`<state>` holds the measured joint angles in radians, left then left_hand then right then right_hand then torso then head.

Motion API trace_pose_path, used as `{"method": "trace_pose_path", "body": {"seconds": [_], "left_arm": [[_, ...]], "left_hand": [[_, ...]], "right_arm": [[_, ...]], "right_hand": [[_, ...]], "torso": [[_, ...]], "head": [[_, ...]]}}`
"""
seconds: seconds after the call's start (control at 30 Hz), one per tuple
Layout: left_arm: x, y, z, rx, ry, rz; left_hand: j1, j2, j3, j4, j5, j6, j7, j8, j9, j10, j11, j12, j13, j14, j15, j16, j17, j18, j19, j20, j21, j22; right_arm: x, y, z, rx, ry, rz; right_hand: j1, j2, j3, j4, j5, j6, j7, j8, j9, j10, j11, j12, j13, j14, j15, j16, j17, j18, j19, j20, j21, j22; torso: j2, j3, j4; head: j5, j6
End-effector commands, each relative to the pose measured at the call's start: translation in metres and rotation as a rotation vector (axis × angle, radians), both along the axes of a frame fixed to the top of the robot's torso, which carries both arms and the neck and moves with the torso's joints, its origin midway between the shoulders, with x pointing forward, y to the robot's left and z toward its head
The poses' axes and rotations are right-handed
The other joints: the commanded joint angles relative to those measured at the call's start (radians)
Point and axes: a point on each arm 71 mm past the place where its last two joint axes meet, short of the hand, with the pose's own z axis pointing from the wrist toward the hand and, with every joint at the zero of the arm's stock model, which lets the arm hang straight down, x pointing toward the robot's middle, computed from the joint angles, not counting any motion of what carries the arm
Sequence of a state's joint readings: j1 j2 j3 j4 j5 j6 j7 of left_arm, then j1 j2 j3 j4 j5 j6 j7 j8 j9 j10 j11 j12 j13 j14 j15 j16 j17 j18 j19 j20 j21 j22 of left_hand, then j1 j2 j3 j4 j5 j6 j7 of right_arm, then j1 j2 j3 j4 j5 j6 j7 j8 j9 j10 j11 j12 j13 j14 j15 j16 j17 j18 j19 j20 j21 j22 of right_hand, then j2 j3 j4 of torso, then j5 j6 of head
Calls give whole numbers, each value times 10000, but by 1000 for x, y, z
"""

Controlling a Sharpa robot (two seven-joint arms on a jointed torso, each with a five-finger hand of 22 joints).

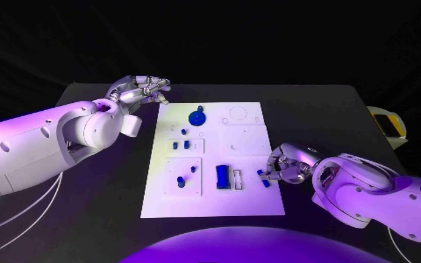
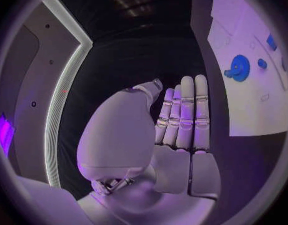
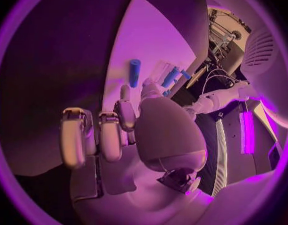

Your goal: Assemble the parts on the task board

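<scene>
The white task board [image 1: 250,199] lies in the middle of the black table. On it are a blue gear [image 1: 198,117], a blue block [image 1: 222,176] beside a clear frame [image 1: 238,178], and several small blue pegs such as one near the left edge [image 1: 180,181]. My right hand [image 1: 286,165] hovers high at the board's right edge, fingers curled around a small blue bar [image 1: 264,178]. In the right wrist view the blue bar is held at the fingertips [image 3: 125,96], over the board. My left hand [image 1: 140,92] hangs off the board's far left corner, fingers straight [image 2: 184,115] and holding nothing; the gear [image 2: 238,67] lies past them.
A yellow object [image 1: 389,123] sits in a pale tray past the table's right edge. Bare black tabletop runs along both sides of the board and in front of it.
</scene>
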<state>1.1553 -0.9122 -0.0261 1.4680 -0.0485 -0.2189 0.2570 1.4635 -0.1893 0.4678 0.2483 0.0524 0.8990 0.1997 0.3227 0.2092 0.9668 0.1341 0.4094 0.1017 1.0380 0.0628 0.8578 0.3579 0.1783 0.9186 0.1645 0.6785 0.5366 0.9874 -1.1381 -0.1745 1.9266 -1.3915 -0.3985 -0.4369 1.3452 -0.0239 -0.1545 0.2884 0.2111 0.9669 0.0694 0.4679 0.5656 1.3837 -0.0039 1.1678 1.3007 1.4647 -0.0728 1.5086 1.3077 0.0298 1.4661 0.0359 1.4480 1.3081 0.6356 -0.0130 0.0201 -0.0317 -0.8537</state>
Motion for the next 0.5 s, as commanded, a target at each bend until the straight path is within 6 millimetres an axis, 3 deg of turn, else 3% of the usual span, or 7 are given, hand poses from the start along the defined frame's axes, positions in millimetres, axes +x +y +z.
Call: {"method": "trace_pose_path", "body": {"seconds": [0.03,0.5], "left_arm": [[-1,-2,1,-112,-83,-194],[-1,-1,1,-96,-66,-175]], "left_hand": [[-57,67,-8,51,10,-47,-23,-18,14,-44,6,66,-13,-6,35,-69,12,40,46,8,-59,-14],[-65,64,-21,69,10,-44,-25,-13,17,-48,6,72,-13,-8,36,-71,17,40,52,10,-75,-26]], "right_arm": [[-1,-2,-2,-802,-110,165],[-3,0,-2,-997,-412,245]], "right_hand": [[62,-21,-58,2,-45,-36,18,-50,-7,-47,-6,-70,-591,672,33,-25,533,-37,621,16,-36,2279],[-10,-35,-194,11,-98,77,-2,-23,-1,23,-17,33,-503,683,32,-11,588,-55,651,27,54,2304]], "torso": [[7,-8,5],[6,-4,7]], "head": [[-27,9],[-38,-14]]}}
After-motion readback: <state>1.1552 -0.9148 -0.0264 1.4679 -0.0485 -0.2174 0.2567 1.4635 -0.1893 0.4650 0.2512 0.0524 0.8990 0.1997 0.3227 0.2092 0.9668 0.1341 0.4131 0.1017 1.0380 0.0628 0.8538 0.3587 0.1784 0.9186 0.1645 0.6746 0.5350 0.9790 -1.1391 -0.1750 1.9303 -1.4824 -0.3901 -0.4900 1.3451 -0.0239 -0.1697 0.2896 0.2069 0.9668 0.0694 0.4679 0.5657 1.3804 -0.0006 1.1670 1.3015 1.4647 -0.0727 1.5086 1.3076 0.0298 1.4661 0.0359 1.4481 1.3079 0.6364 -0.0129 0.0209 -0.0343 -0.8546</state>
